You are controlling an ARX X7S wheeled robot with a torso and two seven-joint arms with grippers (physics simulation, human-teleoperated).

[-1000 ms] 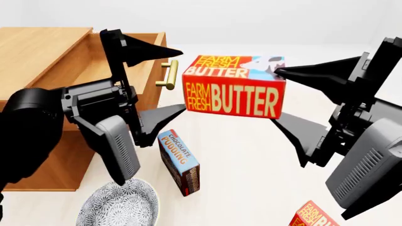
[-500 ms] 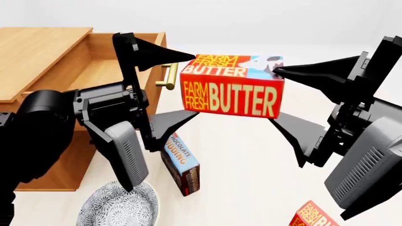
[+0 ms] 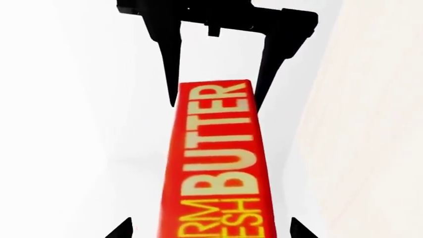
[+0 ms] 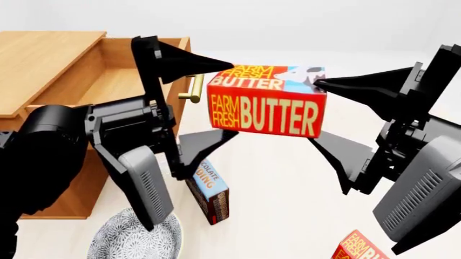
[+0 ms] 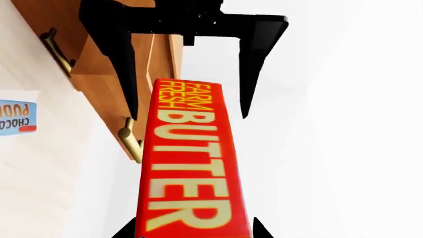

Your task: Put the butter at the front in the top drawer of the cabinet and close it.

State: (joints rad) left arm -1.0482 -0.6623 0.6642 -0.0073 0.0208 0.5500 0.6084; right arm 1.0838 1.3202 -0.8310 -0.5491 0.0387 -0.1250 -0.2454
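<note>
The butter (image 4: 266, 110), a red-orange carton with yellow lettering, hangs in the air to the right of the open top drawer (image 4: 122, 75). My right gripper (image 4: 314, 110) is shut on its right end, one finger above and one below. My left gripper (image 4: 234, 99) is open, and its fingers straddle the carton's left end with gaps on both sides. In the left wrist view the butter (image 3: 215, 163) lies between my left gripper's tips (image 3: 211, 230). In the right wrist view the butter (image 5: 191, 168) fills my right gripper (image 5: 193, 232). The cabinet (image 4: 43, 54) stands at the left.
The drawer's brass handle (image 4: 193, 86) is just left of the carton. A chocolate pudding box (image 4: 209, 194) stands on the floor below. A patterned bowl (image 4: 137, 237) lies at the lower left. A second butter carton (image 4: 360, 245) shows at the bottom right.
My left gripper has moved right, and its fingers now reach around the butter's left end. The butter has stayed almost in place. The right gripper has barely moved.
</note>
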